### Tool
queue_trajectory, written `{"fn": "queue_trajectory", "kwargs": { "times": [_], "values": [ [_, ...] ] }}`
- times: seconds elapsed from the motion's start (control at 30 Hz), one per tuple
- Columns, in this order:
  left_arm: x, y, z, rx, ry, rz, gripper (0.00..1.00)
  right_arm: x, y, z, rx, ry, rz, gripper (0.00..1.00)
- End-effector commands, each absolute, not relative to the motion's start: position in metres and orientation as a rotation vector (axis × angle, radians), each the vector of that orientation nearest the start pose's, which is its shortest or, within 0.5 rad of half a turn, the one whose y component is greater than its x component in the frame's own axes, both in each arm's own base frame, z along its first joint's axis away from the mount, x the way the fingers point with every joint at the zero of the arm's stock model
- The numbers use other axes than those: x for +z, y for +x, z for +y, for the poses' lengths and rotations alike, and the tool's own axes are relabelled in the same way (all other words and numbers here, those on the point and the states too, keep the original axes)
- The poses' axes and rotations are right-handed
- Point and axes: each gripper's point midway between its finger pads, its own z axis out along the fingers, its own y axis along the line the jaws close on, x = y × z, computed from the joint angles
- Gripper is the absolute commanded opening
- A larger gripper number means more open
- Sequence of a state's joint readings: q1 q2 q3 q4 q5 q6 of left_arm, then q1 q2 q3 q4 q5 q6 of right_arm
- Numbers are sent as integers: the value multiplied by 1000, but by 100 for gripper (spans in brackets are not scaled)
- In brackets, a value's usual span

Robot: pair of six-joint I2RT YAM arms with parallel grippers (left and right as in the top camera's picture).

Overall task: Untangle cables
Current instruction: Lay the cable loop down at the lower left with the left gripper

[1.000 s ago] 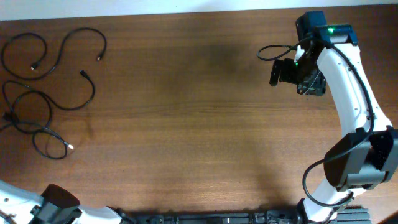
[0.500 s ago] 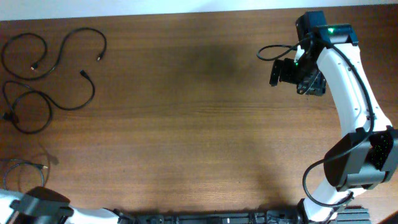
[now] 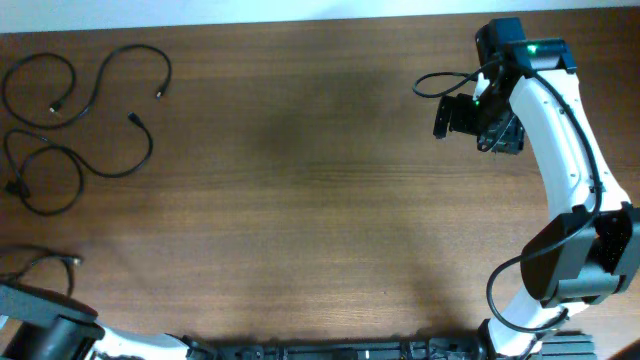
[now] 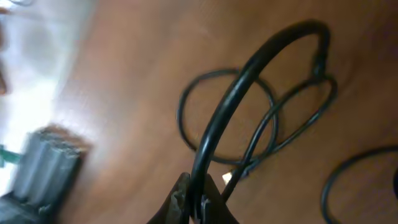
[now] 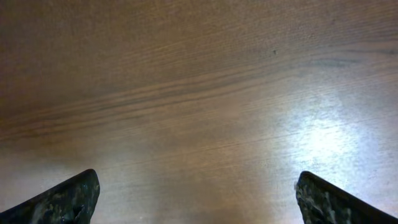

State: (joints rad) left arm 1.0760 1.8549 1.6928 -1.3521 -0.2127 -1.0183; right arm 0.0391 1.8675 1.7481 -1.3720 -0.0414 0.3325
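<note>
Left gripper [image 4: 200, 202] is clenched on a black cable [image 4: 245, 71] at the near-left corner of the table [image 3: 320, 200], apart from the loose cables [image 3: 151, 148] at far left; right gripper [image 5: 198, 196] hangs released, idle. Whether the loops [image 4: 179, 118] beneath belong to the held cable cannot be told, so a slow, low draw away from them is advised.

Your overhead view looks straight down from high up and takes in part of the table [image 3: 320, 200], far edge at the top of the frame. Your left wrist view sits low and tilted over the near left corner, with the black cable [image 4: 200, 163] almost against the lens. Overhead covers that corner beside the left arm [image 3: 50, 335]. Your right wrist view faces down, close to bare wood at the far right, under the right arm [image 3: 560, 130].
</note>
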Motion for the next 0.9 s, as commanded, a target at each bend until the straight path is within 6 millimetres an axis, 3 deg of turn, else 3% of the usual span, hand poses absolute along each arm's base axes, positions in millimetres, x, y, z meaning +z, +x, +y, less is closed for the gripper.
{"fn": "queue_trajectory", "kwargs": {
  "times": [0.0,0.03,0.13,0.3,0.37,0.4,0.47,0.57,0.63,0.7,0.73,0.87],
  "values": [
    [90,171,311,-24,-2548,1756,4,154,366,19,68,441,3028,98],
    [74,171,305,-47,-2556,1761,6,154,366,19,68,441,3028,99],
    [51,169,303,-43,-2516,1793,8,154,366,19,68,441,3028,99],
    [46,160,308,0,-2524,1781,9,154,366,19,68,441,3028,98],
    [47,150,313,-3,-2553,1740,37,154,366,19,68,441,3028,98],
    [47,149,314,-42,-2562,1718,62,154,366,19,68,441,3029,98],
    [52,156,315,-174,-2525,1706,81,154,366,19,68,441,3029,98],
    [79,177,333,-302,-2362,1731,98,154,366,19,68,441,3028,99],
    [100,182,341,-287,-2284,1759,99,154,366,19,68,441,3028,98],
    [109,198,341,-345,-2120,1856,76,154,366,19,67,441,3028,98],
    [107,203,338,-328,-2071,1912,71,154,366,19,68,441,3028,98],
    [93,220,327,-142,-1973,2095,70,154,366,19,68,441,3028,99]
  ]
}}
